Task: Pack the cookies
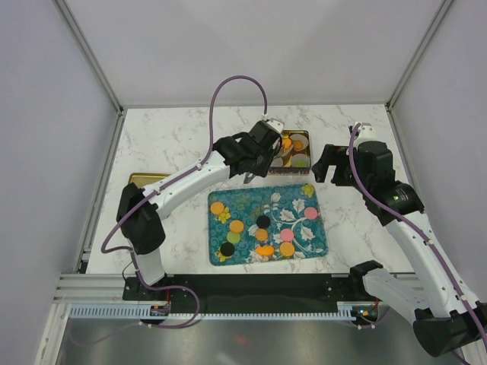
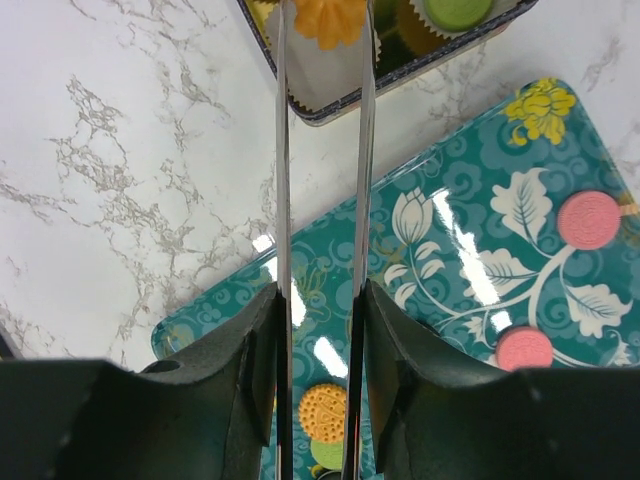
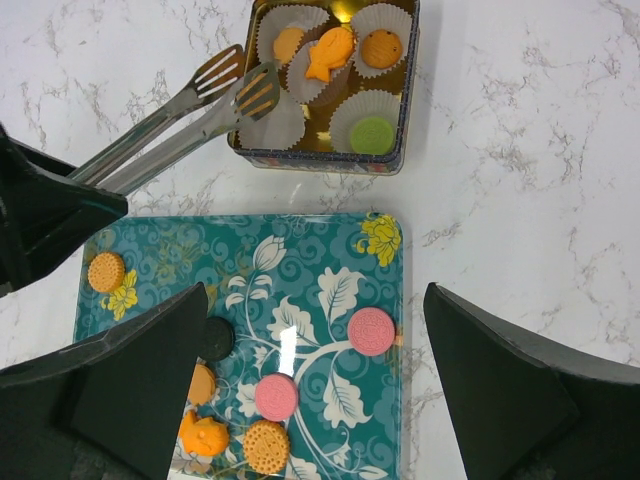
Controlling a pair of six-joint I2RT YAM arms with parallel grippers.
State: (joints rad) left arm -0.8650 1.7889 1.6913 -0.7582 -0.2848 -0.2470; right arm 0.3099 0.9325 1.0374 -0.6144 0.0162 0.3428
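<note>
Several cookies lie on the teal floral tray (image 1: 316, 245): an orange one (image 1: 218, 207), a black one (image 1: 263, 221) and a pink one (image 1: 311, 212), among others. The tin (image 1: 307, 152) behind the tray holds white paper cups with a green cookie (image 3: 371, 133), an orange fish-shaped one (image 3: 330, 52) and round orange ones. My left gripper (image 1: 255, 156) is shut on metal tongs (image 3: 170, 125). The tong tips are slightly apart and empty over the tin's near left corner. My right gripper (image 3: 315, 300) is open and empty to the right of the tin.
A gold tin lid (image 1: 144, 179) lies at the left behind my left arm. White marble tabletop (image 1: 175, 137) surrounds the tray and tin, with white walls on three sides.
</note>
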